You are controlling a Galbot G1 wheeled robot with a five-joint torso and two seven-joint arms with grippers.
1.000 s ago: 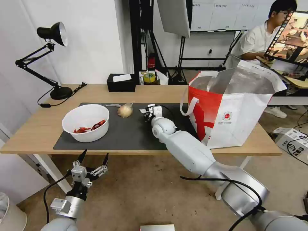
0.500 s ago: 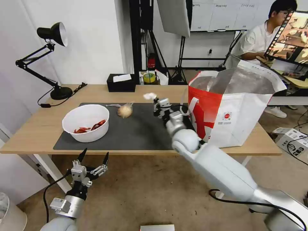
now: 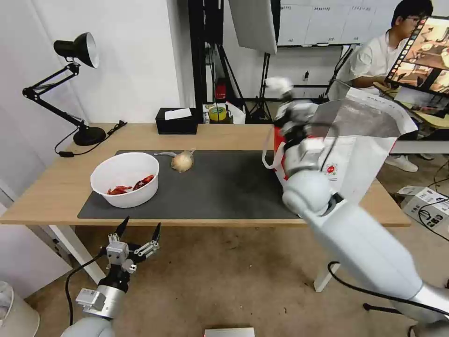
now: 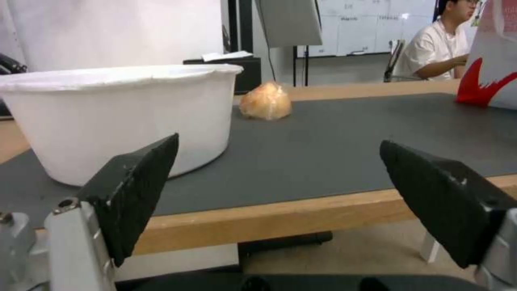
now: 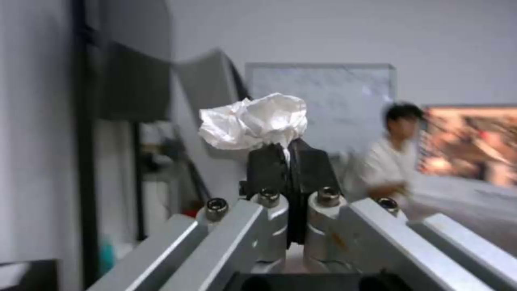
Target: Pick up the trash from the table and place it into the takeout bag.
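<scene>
On your left, the left gripper (image 3: 139,228) sits just short of the front edge of the table (image 3: 56,180), jaws spread wide and empty, pointing up toward the white bowl (image 3: 125,178) with its red scraps. From its wrist camera the bowl (image 4: 116,115) sits just past the fingers, with the knotted bag (image 4: 266,101) further back on the dark mat (image 4: 345,141). That arm is parked, but it is the nearer one to both pieces.

Moving right, the knotted bag (image 3: 182,160) lies near the mat's far edge, well apart from the takeout bag (image 3: 355,154).

On your right, the right gripper (image 3: 283,93) is raised high, its arm stretched up and forward, jaws clenched on the crumpled tissue (image 3: 278,84). In the wrist view the tissue (image 5: 253,121) bulges out past the closed fingertips (image 5: 264,161). It appears to sit at the bag's left rim, so the foil-lined opening lies to the right of and below the jaws.
</scene>
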